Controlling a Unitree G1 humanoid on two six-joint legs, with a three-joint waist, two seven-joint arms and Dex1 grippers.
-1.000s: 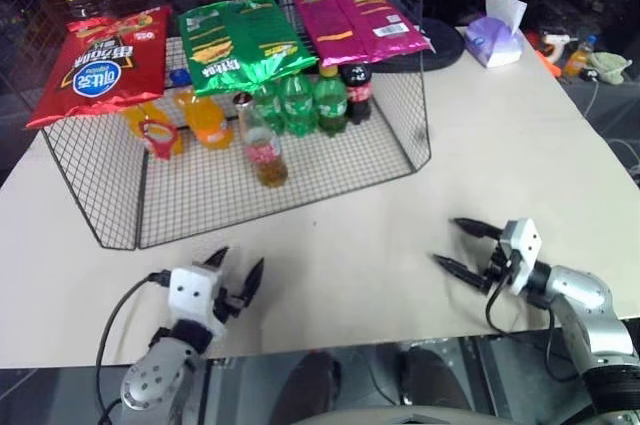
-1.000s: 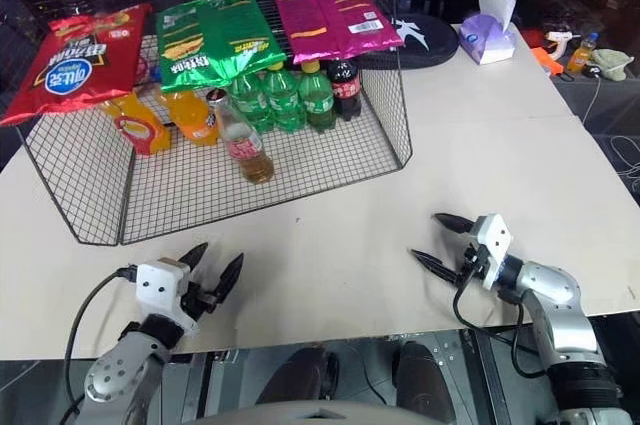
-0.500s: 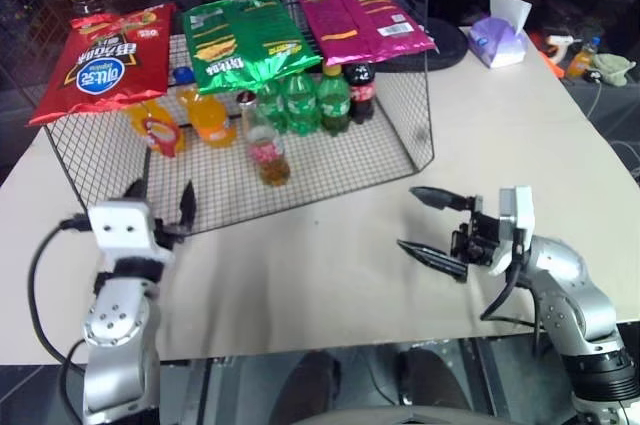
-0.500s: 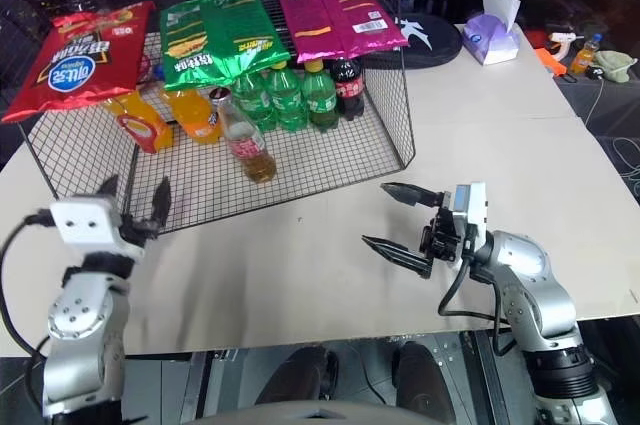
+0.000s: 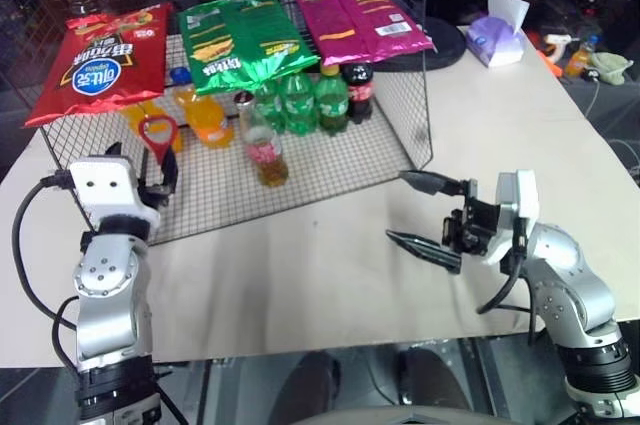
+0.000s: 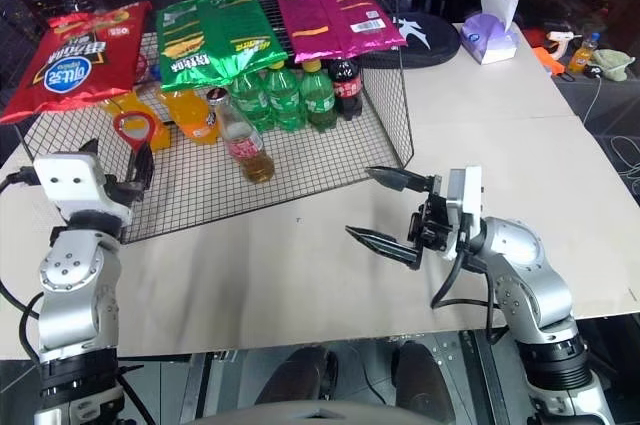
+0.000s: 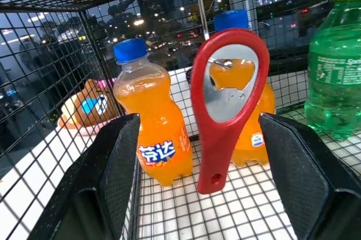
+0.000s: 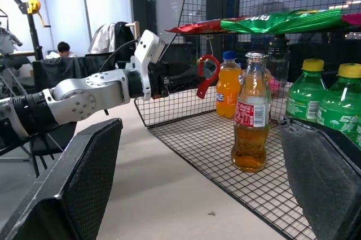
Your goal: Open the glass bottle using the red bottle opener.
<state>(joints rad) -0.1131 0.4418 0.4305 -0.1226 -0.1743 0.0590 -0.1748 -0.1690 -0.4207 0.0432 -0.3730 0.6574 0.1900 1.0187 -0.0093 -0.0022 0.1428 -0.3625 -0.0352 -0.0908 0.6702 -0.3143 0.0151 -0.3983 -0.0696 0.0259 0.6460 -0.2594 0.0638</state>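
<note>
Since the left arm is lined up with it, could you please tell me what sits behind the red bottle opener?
Two orange soda bottles with blue caps stand behind the red bottle opener. The opener's head and handle cover most of the farther one, including its label.

- orange soda bottle [image 7: 151,124]: blue label with white Chinese characters "芬达".
- green plastic bottle [image 7: 335,65]: label with small white print, cut by the picture's edge.
- red snack bag [image 5: 100,60]: print too small to read.
</note>
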